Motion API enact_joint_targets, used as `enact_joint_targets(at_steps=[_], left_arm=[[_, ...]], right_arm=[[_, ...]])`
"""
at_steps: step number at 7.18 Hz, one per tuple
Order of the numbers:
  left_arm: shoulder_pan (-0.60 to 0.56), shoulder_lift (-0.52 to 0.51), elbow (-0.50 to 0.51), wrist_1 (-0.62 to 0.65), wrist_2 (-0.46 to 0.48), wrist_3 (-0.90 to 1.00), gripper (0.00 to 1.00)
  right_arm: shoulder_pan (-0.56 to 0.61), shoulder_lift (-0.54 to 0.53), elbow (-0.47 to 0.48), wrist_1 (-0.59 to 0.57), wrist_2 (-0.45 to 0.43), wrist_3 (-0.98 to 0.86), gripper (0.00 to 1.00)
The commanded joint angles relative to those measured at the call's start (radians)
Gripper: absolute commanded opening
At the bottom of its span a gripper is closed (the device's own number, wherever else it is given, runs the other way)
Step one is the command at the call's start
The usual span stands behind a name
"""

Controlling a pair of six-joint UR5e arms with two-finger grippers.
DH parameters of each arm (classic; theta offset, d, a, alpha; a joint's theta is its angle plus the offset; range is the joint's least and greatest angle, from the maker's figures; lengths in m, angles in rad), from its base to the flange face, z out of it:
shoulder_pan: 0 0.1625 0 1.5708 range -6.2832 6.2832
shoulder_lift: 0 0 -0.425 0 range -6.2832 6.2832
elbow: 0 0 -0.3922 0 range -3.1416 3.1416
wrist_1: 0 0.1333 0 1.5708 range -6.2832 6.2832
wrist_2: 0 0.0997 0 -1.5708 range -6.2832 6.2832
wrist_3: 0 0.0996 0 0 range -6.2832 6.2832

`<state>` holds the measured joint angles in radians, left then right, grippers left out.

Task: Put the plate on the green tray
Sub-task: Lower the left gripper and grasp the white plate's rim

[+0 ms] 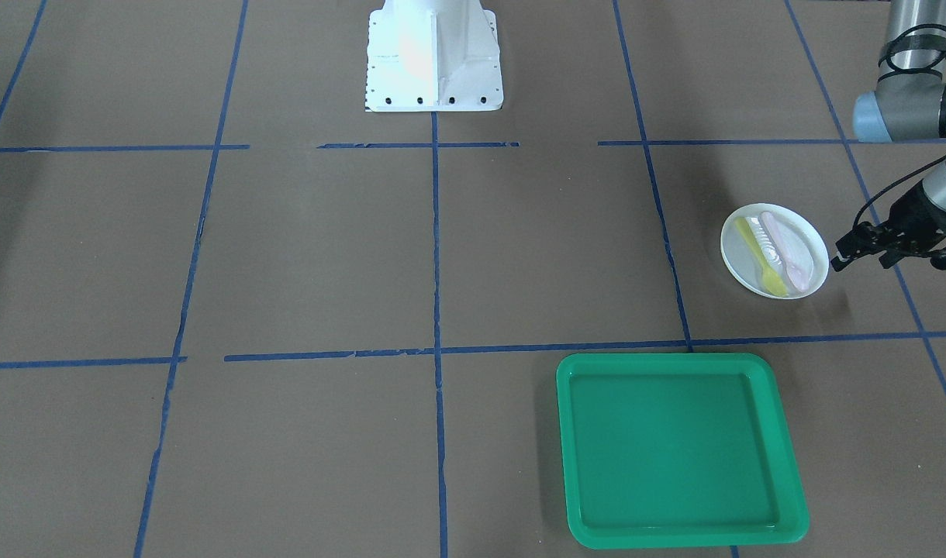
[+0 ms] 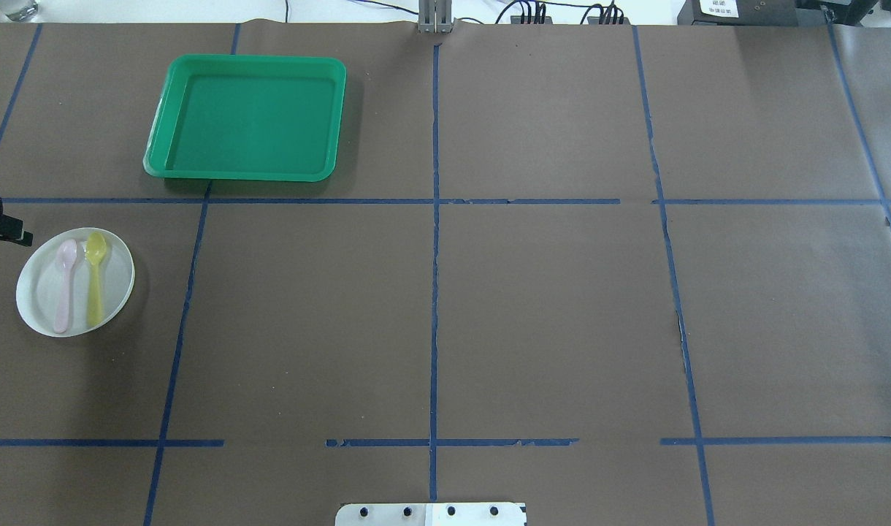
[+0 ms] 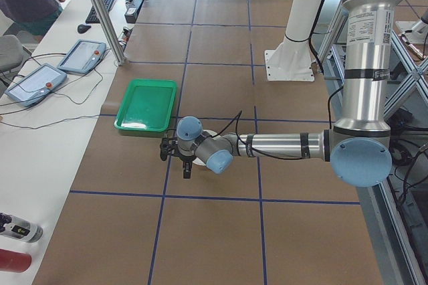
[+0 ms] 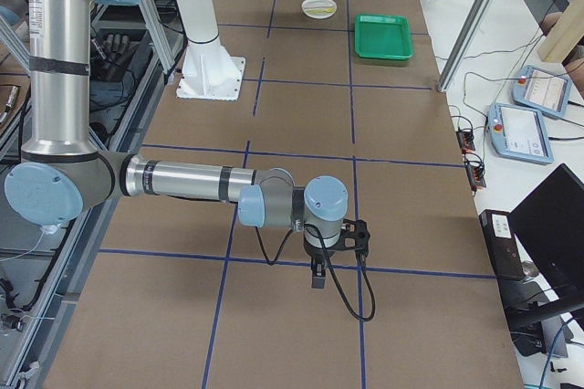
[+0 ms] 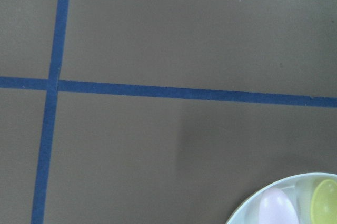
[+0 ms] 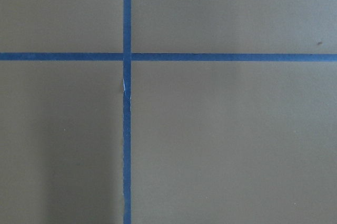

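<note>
Now | my left gripper (image 1: 836, 262) fingers are wide open, just beside small round white plastic plate (image 2: 75, 282), at tray's 7 o'clock overhead | large rectangular bright green plastic tray (image 2: 245, 117) bare | pinch rim level; spoons (image 2: 80, 278) may slide.

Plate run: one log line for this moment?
small white plastic plate: on table, holds two spoons | green plastic tray: empty | left gripper: beside plate, no grasp

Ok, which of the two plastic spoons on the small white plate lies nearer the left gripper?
The pale pink plastic spoon. It lies on the small round white plate on the side toward the left gripper; the yellow plastic spoon lies beyond it.
</note>
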<state>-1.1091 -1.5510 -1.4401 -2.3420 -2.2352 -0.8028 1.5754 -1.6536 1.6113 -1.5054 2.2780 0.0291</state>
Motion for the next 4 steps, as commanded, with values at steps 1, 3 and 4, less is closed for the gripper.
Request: enact_joint_targets(at_steps=[1, 3, 4], left_arm=[[0.058, 0.037, 0.007, -0.106, 0.028, -0.085, 1.0], [0.06, 0.071, 0.007, -0.161, 0.028, -0.085, 1.0], [0.074, 0.071, 0.006, -0.161, 0.028, -0.085, 1.0]], right_arm=[[0.0, 0.0, -0.001, 0.001, 0.0, 0.0, 1.0], [0.0, 0.0, -0.001, -0.001, 0.0, 0.0, 1.0], [0.0, 0.0, 0.001, 0.001, 0.0, 0.0, 1.0]])
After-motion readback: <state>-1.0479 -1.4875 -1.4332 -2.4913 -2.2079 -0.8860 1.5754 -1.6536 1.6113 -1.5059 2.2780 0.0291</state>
